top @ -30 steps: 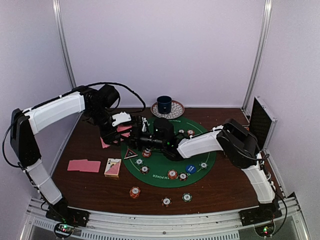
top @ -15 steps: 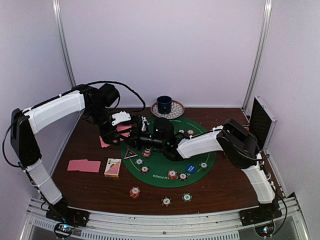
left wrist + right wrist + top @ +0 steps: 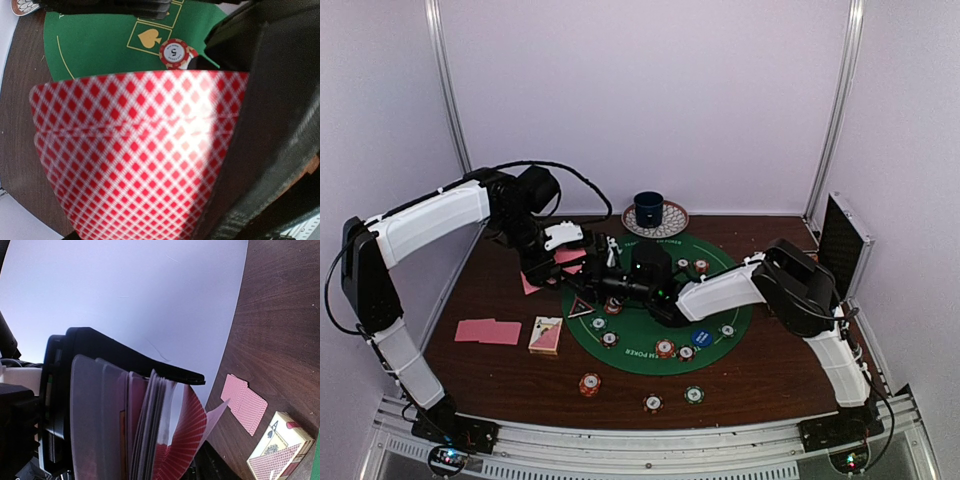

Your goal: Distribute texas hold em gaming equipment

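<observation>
The left end effector (image 3: 578, 258) clamps a fanned deck of cards (image 3: 135, 150) above the mat's (image 3: 635, 330) far-left edge. The right end effector (image 3: 608, 268) is at the deck, partly open, though I cannot tell whether it is still opening. Loose cards might spill together onto the table (image 3: 490, 370).

You'll see a fanned stack of cards (image 3: 135, 150), backs in a red-and-white diamond pattern, clamped in the left end effector (image 3: 552, 268) above the back left of the worktop (image 3: 500, 380). Two more cards (image 3: 488, 331) lie face down and overlapping at the left, with a card box (image 3: 546, 335) lying flat just beside them. The black-red triangle marker (image 3: 582, 307) sits at the left edge of the green mat (image 3: 636, 330), and the blue disc (image 3: 701, 337) lies on its right part. Striped chips lie scattered flat over the mat, among them a red chip (image 3: 174, 51) marked 5. Off the mat, near the front, lie an orange chip (image 3: 590, 384), a red-white chip (image 3: 653, 403) and a green chip (image 3: 693, 395), each apart.
</observation>
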`<control>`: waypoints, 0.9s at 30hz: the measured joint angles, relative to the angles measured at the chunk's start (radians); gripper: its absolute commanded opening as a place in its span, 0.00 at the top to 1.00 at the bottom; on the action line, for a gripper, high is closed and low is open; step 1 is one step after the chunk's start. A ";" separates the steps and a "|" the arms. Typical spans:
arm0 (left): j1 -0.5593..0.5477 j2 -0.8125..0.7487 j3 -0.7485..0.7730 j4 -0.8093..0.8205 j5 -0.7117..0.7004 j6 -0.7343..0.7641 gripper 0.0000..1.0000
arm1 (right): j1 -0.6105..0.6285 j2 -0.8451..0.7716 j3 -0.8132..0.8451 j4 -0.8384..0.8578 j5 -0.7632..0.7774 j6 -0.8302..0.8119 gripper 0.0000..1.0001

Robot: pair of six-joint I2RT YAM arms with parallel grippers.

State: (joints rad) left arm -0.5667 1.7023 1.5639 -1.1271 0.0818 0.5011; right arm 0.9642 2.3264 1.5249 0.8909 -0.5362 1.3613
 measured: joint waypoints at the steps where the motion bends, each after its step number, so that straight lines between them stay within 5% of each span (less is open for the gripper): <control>1: 0.000 0.000 0.000 0.000 0.000 0.002 0.71 | 0.000 0.000 -0.002 0.004 0.001 0.002 0.54; 27: -0.029 0.000 -0.005 -0.005 -0.026 0.095 0.79 | -0.048 -0.034 -0.090 0.144 -0.113 0.120 0.54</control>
State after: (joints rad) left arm -0.5953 1.7027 1.5593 -1.1320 0.0559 0.5964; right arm 0.9157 2.2929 1.4353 1.0351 -0.6487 1.4811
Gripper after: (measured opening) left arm 0.679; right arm 0.459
